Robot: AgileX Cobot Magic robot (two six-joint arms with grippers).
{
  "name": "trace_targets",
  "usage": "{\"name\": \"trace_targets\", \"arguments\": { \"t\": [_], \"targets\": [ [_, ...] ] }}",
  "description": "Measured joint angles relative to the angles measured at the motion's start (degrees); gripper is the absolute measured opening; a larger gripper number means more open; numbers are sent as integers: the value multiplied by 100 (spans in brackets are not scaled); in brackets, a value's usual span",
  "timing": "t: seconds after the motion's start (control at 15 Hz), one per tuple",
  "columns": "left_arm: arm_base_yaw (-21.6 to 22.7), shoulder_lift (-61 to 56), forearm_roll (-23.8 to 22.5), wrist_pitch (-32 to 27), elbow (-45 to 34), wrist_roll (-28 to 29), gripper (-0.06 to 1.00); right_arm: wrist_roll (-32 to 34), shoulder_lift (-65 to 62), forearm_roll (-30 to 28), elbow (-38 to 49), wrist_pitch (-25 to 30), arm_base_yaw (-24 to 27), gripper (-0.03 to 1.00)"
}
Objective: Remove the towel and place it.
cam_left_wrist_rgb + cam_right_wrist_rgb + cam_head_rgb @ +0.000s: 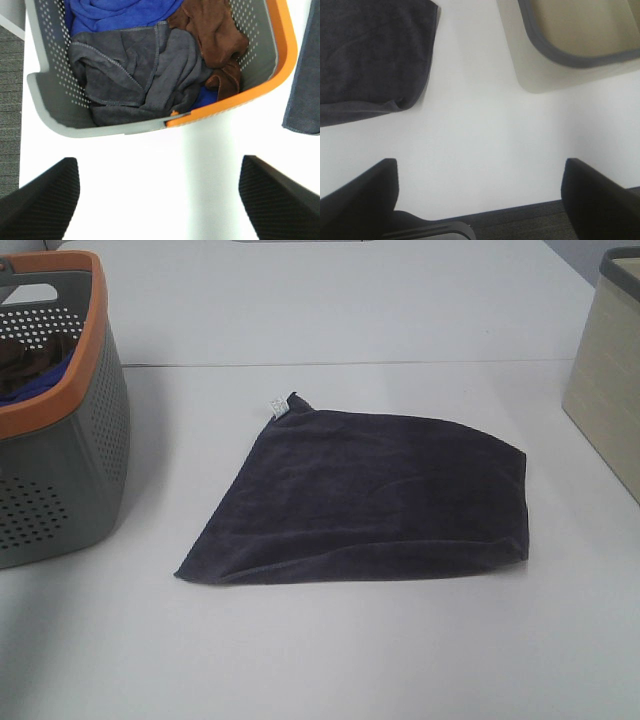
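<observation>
Towel (370, 495): out of your basket (70, 440), flat on tabletop (330, 660). Left hand (160, 200), right hand (480, 200): spread, empty. Task looks done.

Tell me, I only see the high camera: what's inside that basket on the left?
Observer: The left wrist view looks down into the basket: a grey cloth, a blue cloth and a brown cloth.
Operator: I see no arms. Are the grippers holding anything?
Observer: No. The left gripper is open above bare table beside the basket.
Operator: And the right one?
Observer: The right gripper is open too, empty, over the table edge, with the towel and a beige bin ahead of it.
</observation>
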State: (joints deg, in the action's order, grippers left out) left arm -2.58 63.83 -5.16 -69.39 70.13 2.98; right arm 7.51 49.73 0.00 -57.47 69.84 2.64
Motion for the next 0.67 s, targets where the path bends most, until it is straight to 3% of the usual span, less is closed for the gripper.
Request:
{"name": "trace_targets", "arguments": {
  "t": [0.13, 0.27, 0.47, 0.67],
  "targets": [
    [0, -682, -189, 6, -430, 69, 81, 252, -917, 0, 527, 11, 0, 79],
    [0, -1255, -315, 52, -773, 155, 81, 63, -1633, 0, 739, 11, 0, 80],
    [0, -2143, -332, 286, -1432, 160, 81, -281, -2378, 309, 900, 11, 0, 92],
    [0, -3524, -332, 309, -2240, 155, 81, -504, -3231, 636, 1312, 6, 0, 96]
  ]
}}
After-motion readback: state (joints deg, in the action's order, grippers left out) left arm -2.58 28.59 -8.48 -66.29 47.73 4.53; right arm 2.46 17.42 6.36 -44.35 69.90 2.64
